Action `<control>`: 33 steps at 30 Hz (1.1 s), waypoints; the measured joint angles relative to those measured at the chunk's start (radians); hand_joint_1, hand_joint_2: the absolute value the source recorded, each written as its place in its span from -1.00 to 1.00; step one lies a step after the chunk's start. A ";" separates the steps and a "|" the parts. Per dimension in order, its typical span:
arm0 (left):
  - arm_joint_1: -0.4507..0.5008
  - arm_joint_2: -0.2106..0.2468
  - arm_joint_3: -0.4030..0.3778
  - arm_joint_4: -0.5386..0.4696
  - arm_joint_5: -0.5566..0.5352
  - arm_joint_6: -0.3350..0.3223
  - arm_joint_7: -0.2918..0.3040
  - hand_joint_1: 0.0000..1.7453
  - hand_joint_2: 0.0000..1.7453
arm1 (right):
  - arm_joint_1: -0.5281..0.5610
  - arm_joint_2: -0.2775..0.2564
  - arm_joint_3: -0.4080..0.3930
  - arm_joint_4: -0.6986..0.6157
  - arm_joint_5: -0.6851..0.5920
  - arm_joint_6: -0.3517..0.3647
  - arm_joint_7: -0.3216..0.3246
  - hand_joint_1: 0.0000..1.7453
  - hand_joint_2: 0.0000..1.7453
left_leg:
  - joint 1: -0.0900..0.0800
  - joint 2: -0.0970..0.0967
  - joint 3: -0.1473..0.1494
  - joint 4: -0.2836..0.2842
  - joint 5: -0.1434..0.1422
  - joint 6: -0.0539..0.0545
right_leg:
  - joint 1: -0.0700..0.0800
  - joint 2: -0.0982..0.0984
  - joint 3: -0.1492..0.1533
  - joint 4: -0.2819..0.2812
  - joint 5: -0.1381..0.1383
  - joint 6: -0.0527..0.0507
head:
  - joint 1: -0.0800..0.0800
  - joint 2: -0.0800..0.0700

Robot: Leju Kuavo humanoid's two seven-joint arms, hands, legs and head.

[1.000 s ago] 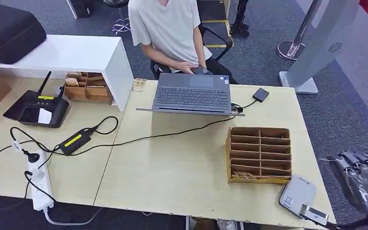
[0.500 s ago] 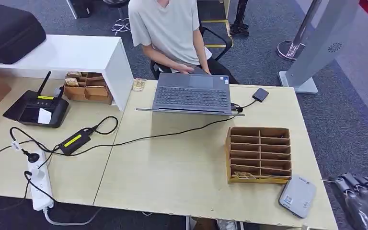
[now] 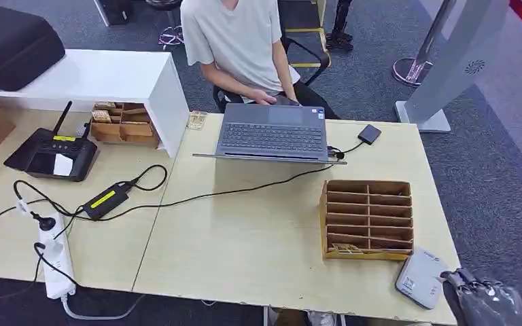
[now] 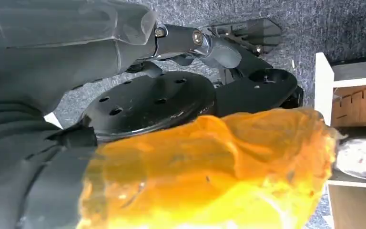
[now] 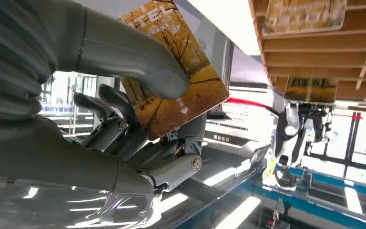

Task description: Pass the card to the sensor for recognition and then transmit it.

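Observation:
My right hand (image 5: 124,119) pinches a card (image 5: 171,71) printed with orange autumn trees between its thumb (image 5: 124,52) and its dark fingers. From the head, this right hand (image 3: 484,302), wrapped in clear plastic, sits at the table's near right corner, right beside the grey-white sensor box (image 3: 421,277). The card itself is hidden there. My left hand (image 4: 38,157) shows as grey ribbed cover, and a blurred orange mass (image 4: 209,171) close to the lens leaves its dark fingers in view.
A cardboard slotted sorter (image 3: 368,219) with a card in its nearest slot stands just behind the sensor. A person sits at an open laptop (image 3: 273,132) at the far edge. Cables, a power brick (image 3: 107,200), a power strip (image 3: 53,255) and a black device (image 3: 53,155) lie left.
My right hand has dropped lower and moved in from beyond the table's right edge to beside the sensor. The person's hands shifted slightly at the laptop.

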 joint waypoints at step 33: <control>-0.002 0.000 0.000 0.000 0.007 0.007 0.012 -1.00 -1.00 | -0.070 0.078 0.108 0.196 -0.099 -0.014 0.006 1.00 1.00 | 0.000 0.001 0.001 0.000 0.000 0.000 | 0.000 0.001 0.000 0.000 0.000 0.000 | 0.000 0.000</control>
